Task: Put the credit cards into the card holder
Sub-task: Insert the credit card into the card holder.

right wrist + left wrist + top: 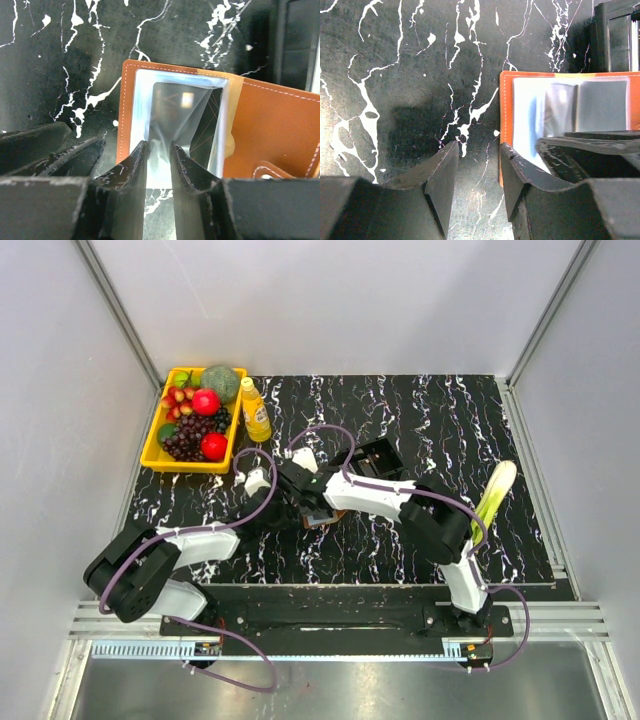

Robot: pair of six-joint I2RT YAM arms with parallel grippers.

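In the top view, the card holder is almost wholly hidden. Only a brown sliver shows near the middle of the black marbled table, under the two wrists, which meet above it, and its outline and heading cannot be read there. The wrist cameras show more. It lies opened flat, inner face up, with orange-brown leather, pale stitching and clear plastic sleeves, and its long axis runs side to side across both views. Its far end is cut off by the frame edge in each. A clasp tab pokes in at the lower right of the right wrist view, only partly seen. Through the sleeve shows a dark patch with fine orange lines, but it cannot be made out as a card. The right gripper has its fingers set narrow, with the sleeve's puckered plastic between them — whether they actually clamp it cannot be told. The left gripper sits just beside the holder's stitched end, its fingers a modest way apart with only bare table between them. Its inner finger stands at the leather's edge, and contact is unclear. A black box stands near, beyond the holder — only its corner enters the wrist views.
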